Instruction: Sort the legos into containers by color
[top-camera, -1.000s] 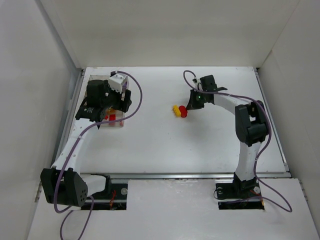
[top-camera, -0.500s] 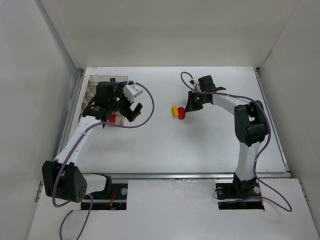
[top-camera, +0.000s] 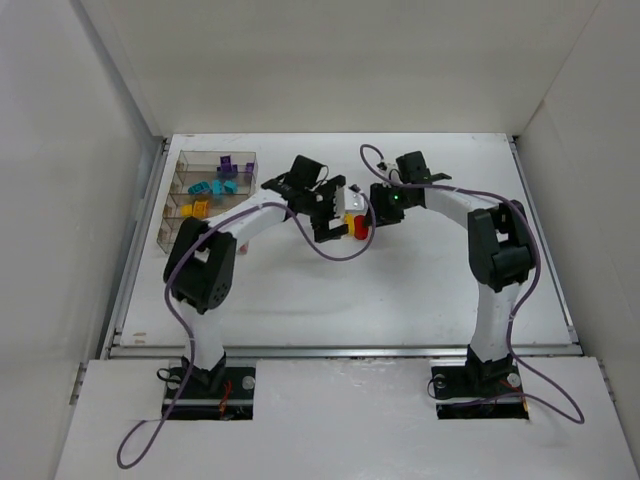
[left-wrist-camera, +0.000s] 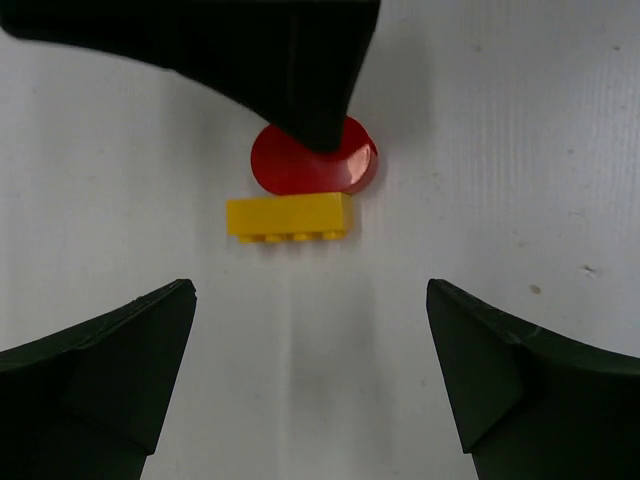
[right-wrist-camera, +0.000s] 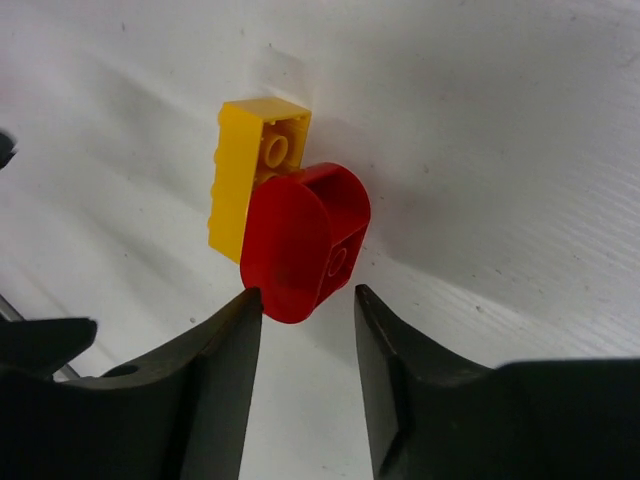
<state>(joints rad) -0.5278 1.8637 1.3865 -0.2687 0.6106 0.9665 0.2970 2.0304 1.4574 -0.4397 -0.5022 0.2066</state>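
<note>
Wide-apart left end effector (left-wrist-camera: 310, 300) should straddle the yellow brick (left-wrist-camera: 290, 218) squarely; right end effector (right-wrist-camera: 307, 292), slightly apart, apparently flanks red disc (right-wrist-camera: 300, 240).

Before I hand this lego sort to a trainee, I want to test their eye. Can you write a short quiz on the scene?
1. True or false: the left gripper is shut on the yellow brick.
2. Which piece sits between the fingertips of the right gripper? A) the yellow brick B) the red round piece C) a green brick
3. Fill in: the tray stands near the far ____ corner of the table.

Key: 1 false, its jaws stand wide open above the brick. 2 B. 3 left.
</note>
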